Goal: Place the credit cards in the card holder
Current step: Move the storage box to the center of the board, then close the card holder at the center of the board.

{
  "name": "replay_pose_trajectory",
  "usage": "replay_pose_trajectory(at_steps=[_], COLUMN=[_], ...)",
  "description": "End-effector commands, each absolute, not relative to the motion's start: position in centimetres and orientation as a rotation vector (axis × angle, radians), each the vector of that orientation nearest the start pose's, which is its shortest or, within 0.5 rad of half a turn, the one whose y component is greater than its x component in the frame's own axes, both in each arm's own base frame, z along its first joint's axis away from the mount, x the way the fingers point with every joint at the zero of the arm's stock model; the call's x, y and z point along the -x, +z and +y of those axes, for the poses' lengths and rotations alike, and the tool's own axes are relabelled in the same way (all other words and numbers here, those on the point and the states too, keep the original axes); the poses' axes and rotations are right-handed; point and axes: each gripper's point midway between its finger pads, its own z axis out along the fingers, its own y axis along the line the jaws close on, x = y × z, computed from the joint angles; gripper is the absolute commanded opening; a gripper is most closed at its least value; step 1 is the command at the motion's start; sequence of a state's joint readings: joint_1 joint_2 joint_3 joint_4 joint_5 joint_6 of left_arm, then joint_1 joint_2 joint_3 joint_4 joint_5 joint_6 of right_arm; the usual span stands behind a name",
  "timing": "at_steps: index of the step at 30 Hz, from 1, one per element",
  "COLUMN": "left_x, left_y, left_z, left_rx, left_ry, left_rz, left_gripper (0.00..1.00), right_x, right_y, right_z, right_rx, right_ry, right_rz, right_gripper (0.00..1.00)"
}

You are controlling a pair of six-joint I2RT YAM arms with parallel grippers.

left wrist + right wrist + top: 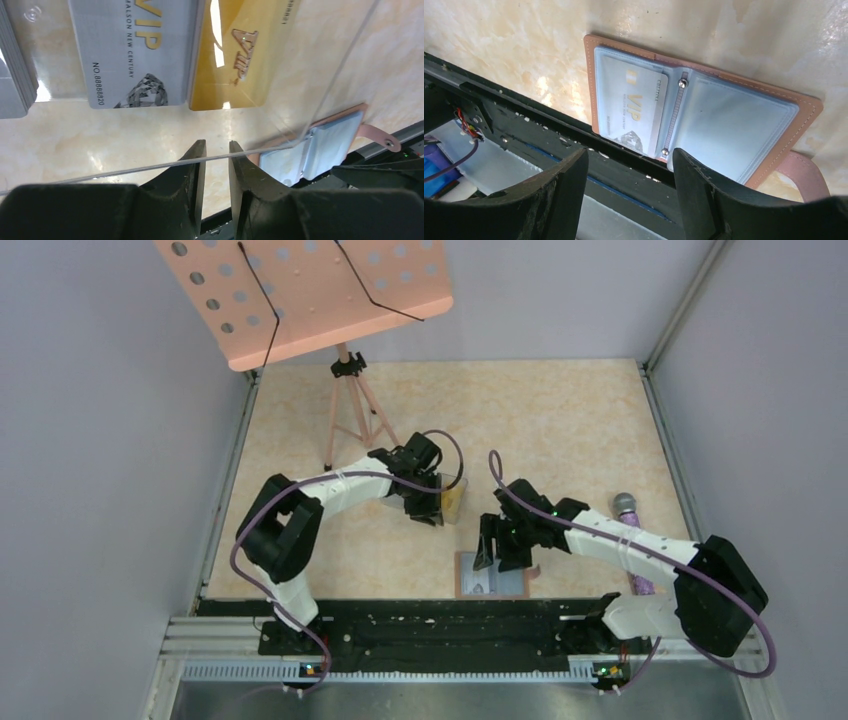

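Note:
The brown card holder (804, 107) lies open near the table's front edge, also seen from above (492, 575) and in the left wrist view (320, 145). A grey-white credit card (634, 110) sits in its left bluish pocket. My right gripper (626, 165) hovers open over the holder's near side, nothing between its fingers (505, 545). A grey credit card (135, 50), a gold one (240, 55) and a stack (15, 65) lie in the clear box (150, 167). My left gripper (217, 150) stands at the box's wall, narrowly open and empty (425, 502).
A pink perforated music stand (300, 290) on a tripod (350, 410) stands at the back left. A purple microphone (632, 540) lies at the right beside my right arm. A black rail (430, 625) borders the table's near edge.

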State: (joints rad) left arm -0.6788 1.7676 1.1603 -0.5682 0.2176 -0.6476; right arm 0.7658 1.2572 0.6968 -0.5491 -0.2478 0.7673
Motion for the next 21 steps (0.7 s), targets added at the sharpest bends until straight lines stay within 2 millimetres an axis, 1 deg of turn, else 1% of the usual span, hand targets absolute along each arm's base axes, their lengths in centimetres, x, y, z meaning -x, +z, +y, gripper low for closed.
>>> replay_pose_trajectory(at_steps=[1,3,6,8,11,12,15,18,19,21], left_x=[-25.1,-24.0,-21.7,-19.9,-17.8,-17.4,-16.3,-15.6,-15.4,-15.2], left_y=[7.0,7.3,7.3,7.5,6.9,6.9,6.6,5.7,5.3,4.6], left_z=[-29.4,-29.4,-29.6,-30.0,-30.1,-30.4,-31.3,-31.9,-32.1,-32.6], left_rx=[-0.184,-0.162,-0.076,-0.03,0.05,0.064,0.091,0.106,0.11,0.114], left_ry=[-0.711,-0.779,-0.925,-1.051,-1.16,-1.204,-1.32,-1.362,-1.365,-1.377], left_rz=[2.838,2.826,2.81,2.785,2.768,2.751,2.724,2.737,2.75,2.763], left_gripper=[0.3,0.33,0.36,0.4,0.48,0.51,0.52,0.52,0.52,0.52], right_x=[-13.8,-13.6,-13.4,-13.4,-13.4,-13.4,-13.1,-12.5,-12.3,-12.0], right_y=[6.9,6.5,5.8,5.4,5.1,5.0,4.2,3.0,2.7,1.9], right_z=[23.0,22.7,22.0,21.4,20.4,20.0,19.0,18.1,17.9,17.4], right_rx=[0.118,0.116,0.097,0.067,0.029,0.019,-0.011,-0.042,-0.051,-0.067], right_ry=[0.726,0.714,0.713,0.714,0.722,0.718,0.7,0.666,0.653,0.622], right_rz=[2.853,2.859,2.872,2.878,2.873,2.872,2.884,2.918,2.928,2.948], right_gripper=[0.62,0.59,0.47,0.41,0.33,0.29,0.16,0.02,0.0,0.0])
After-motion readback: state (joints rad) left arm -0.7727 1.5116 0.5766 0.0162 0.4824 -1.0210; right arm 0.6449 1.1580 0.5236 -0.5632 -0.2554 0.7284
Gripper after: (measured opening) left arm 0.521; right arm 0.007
